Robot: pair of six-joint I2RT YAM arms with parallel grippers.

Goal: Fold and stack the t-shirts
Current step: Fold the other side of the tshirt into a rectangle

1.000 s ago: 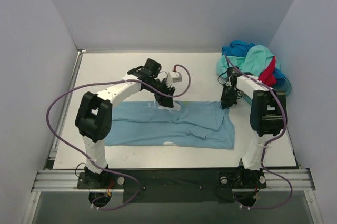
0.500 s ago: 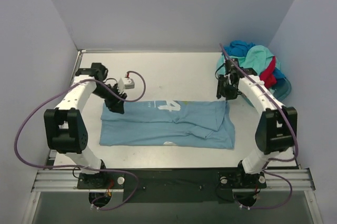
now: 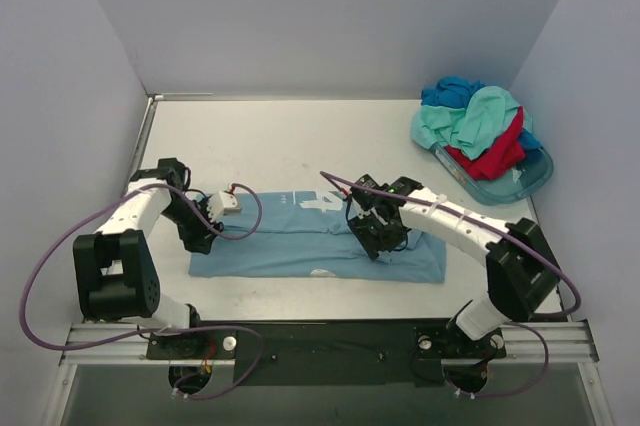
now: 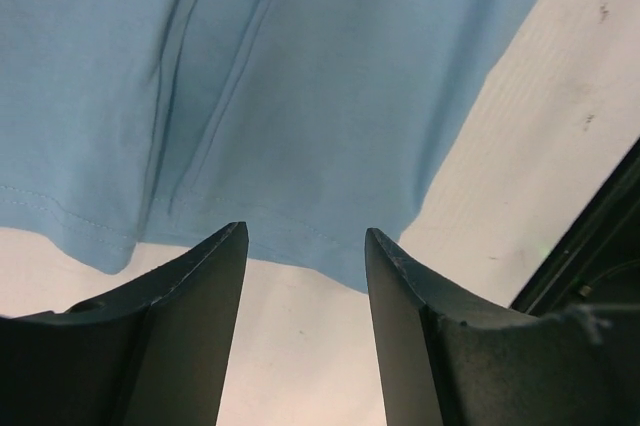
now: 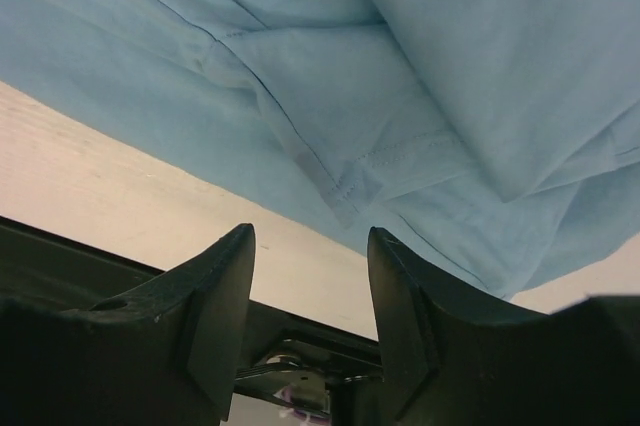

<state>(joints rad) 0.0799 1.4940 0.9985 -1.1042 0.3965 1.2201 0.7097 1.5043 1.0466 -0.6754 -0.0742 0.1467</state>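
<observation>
A light sky-blue t-shirt (image 3: 280, 246) with white print lies flat and folded lengthwise across the table's front half. My left gripper (image 3: 200, 239) hovers at its left edge, open; in the left wrist view the shirt's hem (image 4: 300, 96) sits just beyond the empty gripper (image 4: 305, 246), with bare table between the fingers. My right gripper (image 3: 376, 239) is open above the shirt's right-centre, over a folded sleeve (image 5: 400, 161); nothing is between its fingers (image 5: 310, 246). Mint-green (image 3: 480, 116), red (image 3: 500, 153) and deeper blue (image 3: 448, 92) t-shirts lie heaped at the back right.
The heap rests in a translucent teal tub (image 3: 522, 182) by the right wall. A black rail (image 3: 320, 341) runs along the table's front edge, close below the shirt. Purple cables loop off both arms. Walls close in the left, back and right sides.
The left arm swung from the shirt's back middle out to its left edge. The right arm came from the shirt's back right corner to its right-centre, and its jaws went from shut to open.
</observation>
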